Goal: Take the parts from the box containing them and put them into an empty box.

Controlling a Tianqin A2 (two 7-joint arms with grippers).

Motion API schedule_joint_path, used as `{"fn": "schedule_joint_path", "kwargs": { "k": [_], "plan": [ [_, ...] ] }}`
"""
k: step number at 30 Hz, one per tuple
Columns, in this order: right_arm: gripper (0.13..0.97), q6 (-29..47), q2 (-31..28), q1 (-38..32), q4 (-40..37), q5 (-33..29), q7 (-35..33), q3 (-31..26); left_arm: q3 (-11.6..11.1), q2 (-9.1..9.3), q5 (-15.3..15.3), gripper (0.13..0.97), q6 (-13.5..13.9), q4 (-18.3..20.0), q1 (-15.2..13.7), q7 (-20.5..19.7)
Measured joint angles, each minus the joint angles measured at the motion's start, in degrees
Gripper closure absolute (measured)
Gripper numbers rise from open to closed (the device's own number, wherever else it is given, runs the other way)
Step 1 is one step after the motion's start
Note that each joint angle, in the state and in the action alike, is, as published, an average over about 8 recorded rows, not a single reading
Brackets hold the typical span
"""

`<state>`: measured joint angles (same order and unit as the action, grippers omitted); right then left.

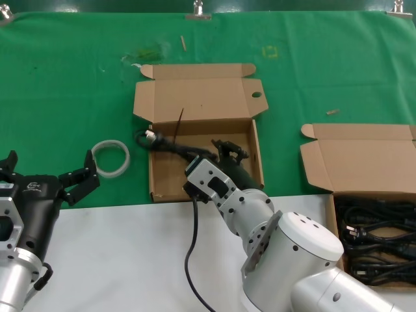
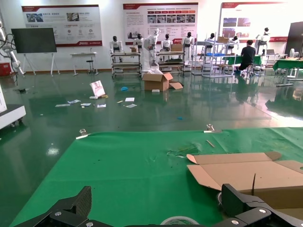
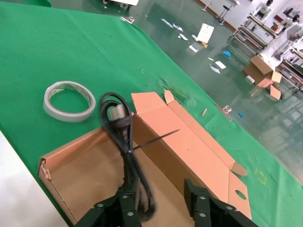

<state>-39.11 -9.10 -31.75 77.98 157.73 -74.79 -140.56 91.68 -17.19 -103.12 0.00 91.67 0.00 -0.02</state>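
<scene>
The head camera looks steeply down on the green cloth (image 1: 65, 78), while both wrist cameras sit low, facing outward, sharing the holed-lid box (image 1: 201, 97) (image 3: 189, 146) (image 2: 246, 172).

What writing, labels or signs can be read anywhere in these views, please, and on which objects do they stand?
None is readable.
Left gripper: small white mark on its housing, too small to read.
Wall posters: text blurred.
Cardboard boxes, black power cords: no print visible.
</scene>
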Motion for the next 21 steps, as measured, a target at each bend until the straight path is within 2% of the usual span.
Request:
{"fn": "schedule_joint_path", "kwargs": {
  "k": [3, 11, 15, 21],
  "plan": [
    [0.748, 0.0, -0.1, 0.0, 0.0, 0.0, 0.0, 0.0, 0.0, 0.0, 0.0, 0.132, 0.0, 0.0, 0.0, 0.0],
    [0.591, 1.4, -0.4, 1.2, 0.5, -2.0, 2.7, 1.8, 0.0, 0.0, 0.0, 0.132, 0.0, 0.0, 0.0, 0.0],
    [0.591, 3.1, -0.4, 2.5, 1.1, -4.3, 5.9, 3.9, 0.0, 0.0, 0.0, 0.132, 0.0, 0.0, 0.0, 0.0],
    [0.437, 6.1, -0.4, 5.0, 2.1, -8.5, 11.6, 7.6, 0.0, 0.0, 0.0, 0.132, 0.0, 0.0, 0.0, 0.0]
  ]
}}
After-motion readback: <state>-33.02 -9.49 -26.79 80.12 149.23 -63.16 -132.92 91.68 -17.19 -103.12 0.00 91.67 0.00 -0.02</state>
